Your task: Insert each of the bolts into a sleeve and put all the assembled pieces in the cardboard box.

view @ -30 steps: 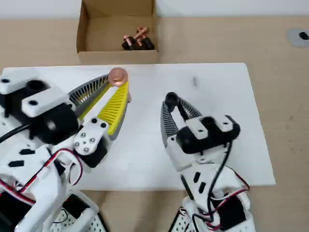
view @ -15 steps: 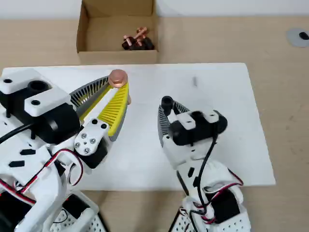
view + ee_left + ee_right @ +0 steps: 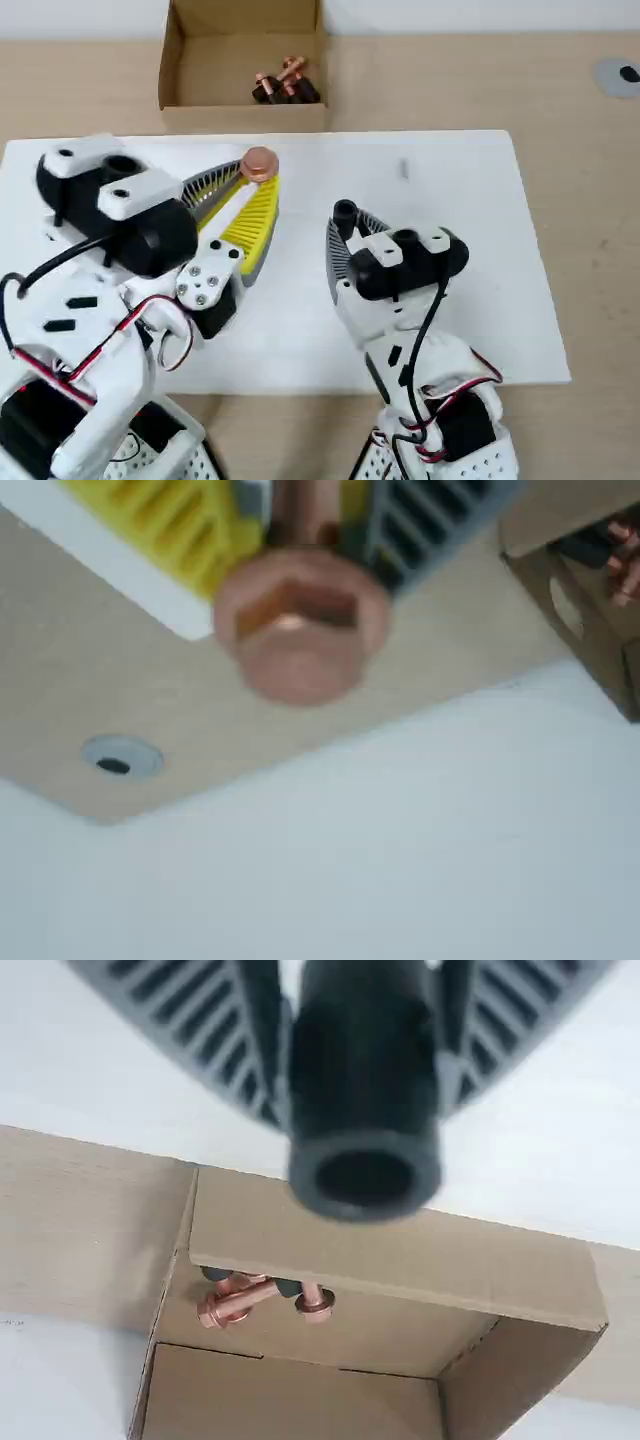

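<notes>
High view: left gripper [image 3: 256,180] pinching copper bolt [image 3: 259,164] just beside cardboard box [image 3: 178,60]. Right gripper [image 3: 347,222] clamped on black sleeve [image 3: 345,211], farther from box. Assembled pieces [image 3: 285,86] inside box.
Left wrist view: bolt [image 3: 300,620] between yellow and grey fingers [image 3: 160,520], box near.
Right wrist view: sleeve [image 3: 365,1140] gripped, box beyond.

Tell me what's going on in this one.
Two arms are working over a white sheet. The left end effector grips a copper bolt and the right end effector grips a black sleeve. The two parts are held apart, so the bolt is not yet inserted. A few assembled pieces already lie in the cardboard box beyond the sheet.
</notes>
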`<state>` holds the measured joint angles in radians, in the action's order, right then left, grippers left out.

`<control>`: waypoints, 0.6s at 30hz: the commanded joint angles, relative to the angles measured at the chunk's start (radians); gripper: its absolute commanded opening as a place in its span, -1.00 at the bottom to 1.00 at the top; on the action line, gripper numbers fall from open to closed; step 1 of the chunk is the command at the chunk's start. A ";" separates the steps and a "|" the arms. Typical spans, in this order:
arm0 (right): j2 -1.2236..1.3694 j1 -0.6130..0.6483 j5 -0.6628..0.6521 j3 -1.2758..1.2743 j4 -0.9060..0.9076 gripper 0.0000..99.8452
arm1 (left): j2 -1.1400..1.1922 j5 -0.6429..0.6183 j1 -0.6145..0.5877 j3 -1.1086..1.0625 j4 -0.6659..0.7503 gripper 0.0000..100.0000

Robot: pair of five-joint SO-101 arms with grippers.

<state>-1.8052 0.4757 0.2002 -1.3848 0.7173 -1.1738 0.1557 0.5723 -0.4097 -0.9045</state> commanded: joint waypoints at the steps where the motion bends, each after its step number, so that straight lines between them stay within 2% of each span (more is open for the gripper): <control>1: -0.081 0.013 0.003 0.004 -0.009 -0.98 | 0.002 -0.009 -0.006 0.005 0.028 -0.99; 4: -0.081 0.013 0.006 0.004 -0.009 -0.98 | 0.004 -0.011 0.017 -0.044 0.078 -0.99; 13: -0.081 0.013 0.006 0.008 -0.009 -0.98 | 0.002 0.000 0.092 -0.302 0.427 -0.99; 18: -0.081 0.015 0.006 0.008 -0.009 -0.98 | 0.004 0.002 0.091 -0.313 0.463 -0.99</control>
<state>-1.8052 0.4757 0.2002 -1.3848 0.7173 -1.1692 0.1557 0.6521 -0.7288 -0.4780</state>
